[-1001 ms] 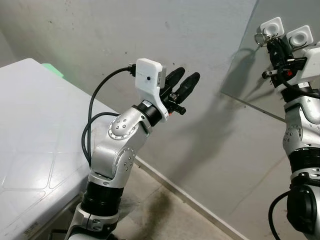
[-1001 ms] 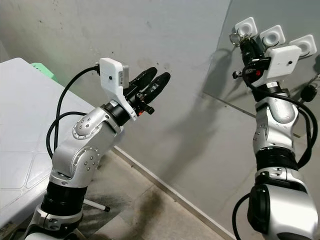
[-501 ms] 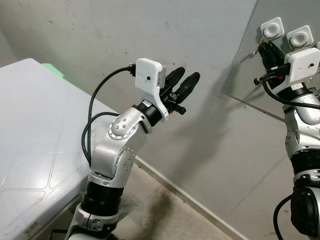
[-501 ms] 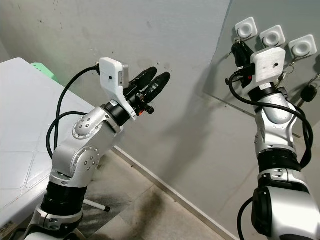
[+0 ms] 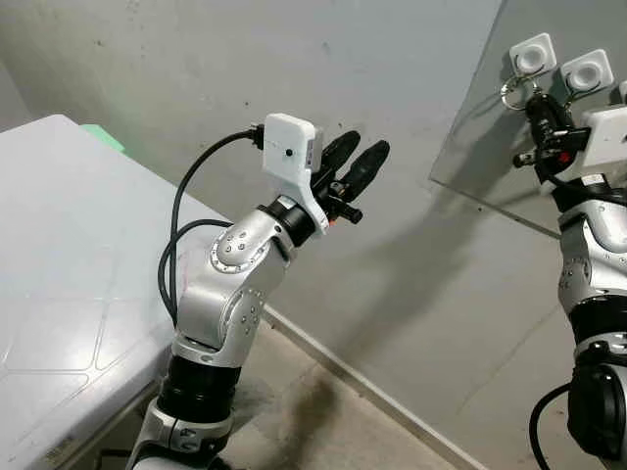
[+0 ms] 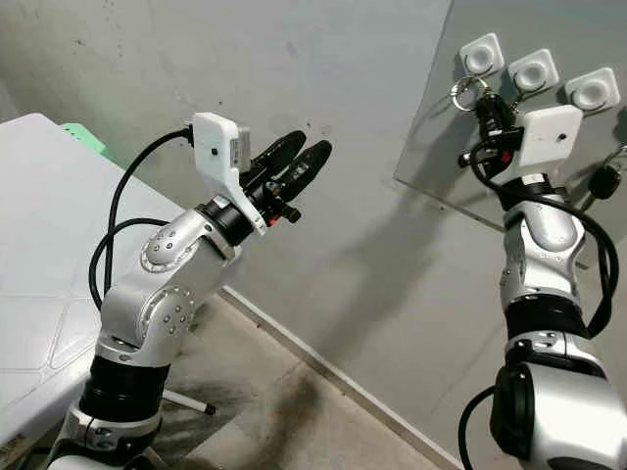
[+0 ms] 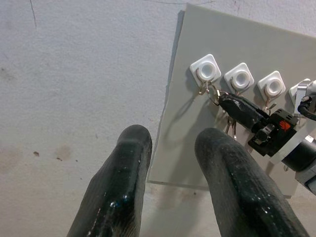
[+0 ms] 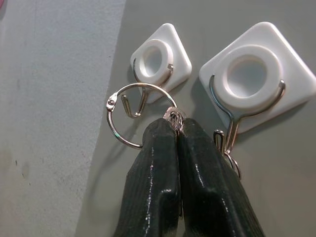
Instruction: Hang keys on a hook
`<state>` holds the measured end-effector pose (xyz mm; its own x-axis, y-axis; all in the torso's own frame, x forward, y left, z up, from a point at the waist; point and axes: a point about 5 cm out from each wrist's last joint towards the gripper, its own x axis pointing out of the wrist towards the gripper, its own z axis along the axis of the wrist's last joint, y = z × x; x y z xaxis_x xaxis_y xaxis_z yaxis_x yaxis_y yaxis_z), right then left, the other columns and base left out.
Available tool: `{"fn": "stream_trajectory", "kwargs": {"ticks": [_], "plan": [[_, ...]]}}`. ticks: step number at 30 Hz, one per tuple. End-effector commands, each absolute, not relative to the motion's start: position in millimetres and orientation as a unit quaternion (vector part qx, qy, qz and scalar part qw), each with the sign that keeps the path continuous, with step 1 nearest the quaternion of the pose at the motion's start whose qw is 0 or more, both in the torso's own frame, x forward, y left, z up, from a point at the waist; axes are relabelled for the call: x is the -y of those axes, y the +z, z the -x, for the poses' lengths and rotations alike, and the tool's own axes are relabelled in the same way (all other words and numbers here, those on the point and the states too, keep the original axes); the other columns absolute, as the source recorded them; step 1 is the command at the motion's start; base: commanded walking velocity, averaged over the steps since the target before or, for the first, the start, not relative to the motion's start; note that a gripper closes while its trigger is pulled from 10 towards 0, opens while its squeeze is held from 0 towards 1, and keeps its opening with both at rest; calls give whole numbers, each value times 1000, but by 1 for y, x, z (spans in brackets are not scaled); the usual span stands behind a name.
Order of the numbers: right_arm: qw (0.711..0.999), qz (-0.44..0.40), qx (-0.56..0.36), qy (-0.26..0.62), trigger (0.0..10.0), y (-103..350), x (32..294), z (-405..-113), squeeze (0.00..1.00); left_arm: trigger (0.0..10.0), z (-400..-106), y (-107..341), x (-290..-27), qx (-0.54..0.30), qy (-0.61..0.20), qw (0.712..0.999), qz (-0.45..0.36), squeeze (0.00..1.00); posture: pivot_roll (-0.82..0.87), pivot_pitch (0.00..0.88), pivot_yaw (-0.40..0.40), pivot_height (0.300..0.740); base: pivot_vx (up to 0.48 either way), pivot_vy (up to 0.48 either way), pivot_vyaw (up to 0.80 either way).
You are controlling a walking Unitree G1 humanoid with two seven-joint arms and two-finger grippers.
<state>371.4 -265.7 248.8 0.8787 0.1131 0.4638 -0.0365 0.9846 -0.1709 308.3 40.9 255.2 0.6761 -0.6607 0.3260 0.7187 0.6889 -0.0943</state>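
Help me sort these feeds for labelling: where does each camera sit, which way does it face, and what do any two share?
Left eye, right eye: on the head, looking forward and down at the wall; both arms show, left gripper raised and open, right gripper at the hooks.
Left wrist: along its open fingers toward the hook board.
Right wrist: along shut fingers holding the key ring by the end hook.
Shared: both wrist views show that hook.

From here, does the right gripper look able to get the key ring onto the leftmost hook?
Probably yes: the right gripper holds the key ring right beside the leftmost hook, nothing between.
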Motion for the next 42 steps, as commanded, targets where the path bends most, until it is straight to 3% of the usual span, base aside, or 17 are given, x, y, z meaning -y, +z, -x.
{"fn": "stream_trajectory", "kwargs": {"ticks": [1,14,36,37,38,39,42], "plan": [[963,78,255,33,10000,258,267,-372,0,10000,-306,265,-38,148,-387,904,106,0,130,11,-33,736,0,0,0],[949,137,276,73,10000,262,253,-370,0,10000,-306,263,-38,146,-384,905,106,0,133,18,-34,736,0,0,0],[959,125,242,79,10000,249,255,-372,0,10000,-306,264,-40,149,-381,906,106,0,135,23,-38,736,0,0,0],[960,122,238,82,10000,248,255,-372,302,10000,-306,264,-40,149,-381,906,106,0,135,23,-38,736,0,0,0],[961,120,236,83,10000,247,255,-372,302,10000,-306,264,-40,149,-381,906,106,0,135,23,-38,736,0,0,0],[961,119,235,84,10000,247,255,-372,1000,10000,-306,264,-40,149,-382,906,106,0,135,23,-38,736,0,0,0],[961,119,235,83,10000,246,256,-372,1000,10000,-306,264,-40,149,-382,906,106,0,134,25,-36,736,0,0,0]]}}
